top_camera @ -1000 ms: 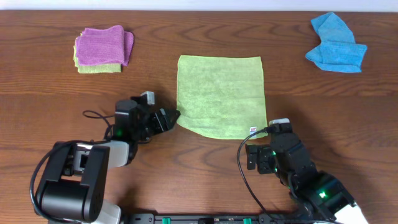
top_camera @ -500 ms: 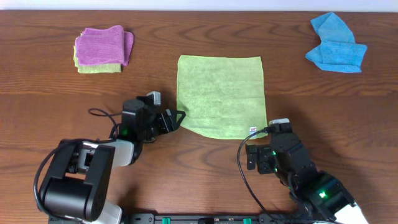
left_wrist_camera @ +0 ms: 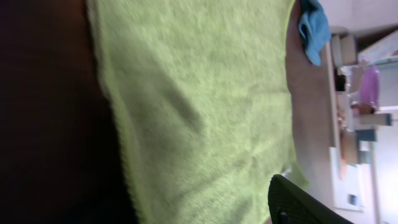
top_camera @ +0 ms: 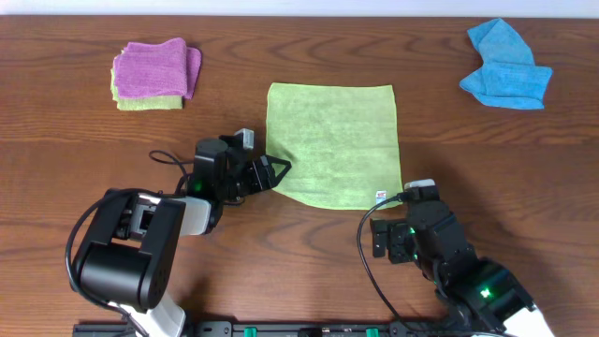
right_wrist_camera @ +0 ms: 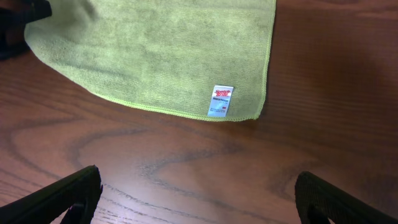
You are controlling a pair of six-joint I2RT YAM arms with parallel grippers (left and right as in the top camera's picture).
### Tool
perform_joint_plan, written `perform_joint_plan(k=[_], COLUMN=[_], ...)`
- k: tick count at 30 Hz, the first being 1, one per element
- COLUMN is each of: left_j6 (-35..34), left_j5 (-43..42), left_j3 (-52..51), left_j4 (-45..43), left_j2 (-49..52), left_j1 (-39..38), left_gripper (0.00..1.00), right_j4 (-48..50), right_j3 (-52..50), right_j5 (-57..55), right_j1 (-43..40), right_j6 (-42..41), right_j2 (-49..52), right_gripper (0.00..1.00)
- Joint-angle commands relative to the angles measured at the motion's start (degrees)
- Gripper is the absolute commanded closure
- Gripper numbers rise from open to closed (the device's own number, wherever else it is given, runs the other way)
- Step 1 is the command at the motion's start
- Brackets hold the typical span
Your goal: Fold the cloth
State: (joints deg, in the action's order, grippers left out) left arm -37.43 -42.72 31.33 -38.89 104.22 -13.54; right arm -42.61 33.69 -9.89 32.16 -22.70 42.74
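The cloth (top_camera: 332,140) is a lime-green square lying flat at the middle of the table, with its white tag (top_camera: 381,195) at the near right corner. My left gripper (top_camera: 274,170) is open at the cloth's near left corner, its tips over the edge. In the left wrist view the cloth (left_wrist_camera: 199,106) fills the middle of the frame and only one dark finger (left_wrist_camera: 298,204) shows. My right gripper (right_wrist_camera: 199,190) stands wide open over bare wood just short of the tagged corner (right_wrist_camera: 222,101), with nothing between its fingers.
A purple cloth (top_camera: 154,67) lies on a folded yellow-green one at the far left. A crumpled bright blue cloth (top_camera: 505,65) lies at the far right. Black cables trail beside both arms near the front edge.
My left gripper has slid to the right, from bare wood up to the cloth's near left corner. The right arm has not moved.
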Motion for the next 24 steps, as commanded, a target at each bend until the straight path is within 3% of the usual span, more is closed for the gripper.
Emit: perform_joint_plan(k=[1,16,24], left_j6=[-3.0,-9.9,-11.1], left_j5=[-5.4,-19.1,-26.2], left_j3=[-0.2,0.1,0.2], left_j4=[0.7,-1.4,-2.3], left_j2=[1.4,0.7,0.5], left_j1=[-0.3,-0.3,-0.3], left_gripper=[0.31,0.34,0.41], right_j4=[-0.2,0.1,0.1], right_j3=[0.8,0.8,0.8], right_j5=[-1.0,-1.2,-0.6], right_j1=[0.4,-1.9,-1.9], right_j6=[1.2,1.1,1.1], right_j2=[-0.1,-0.1,-0.1], right_gripper=[0.01,0.01,0.01])
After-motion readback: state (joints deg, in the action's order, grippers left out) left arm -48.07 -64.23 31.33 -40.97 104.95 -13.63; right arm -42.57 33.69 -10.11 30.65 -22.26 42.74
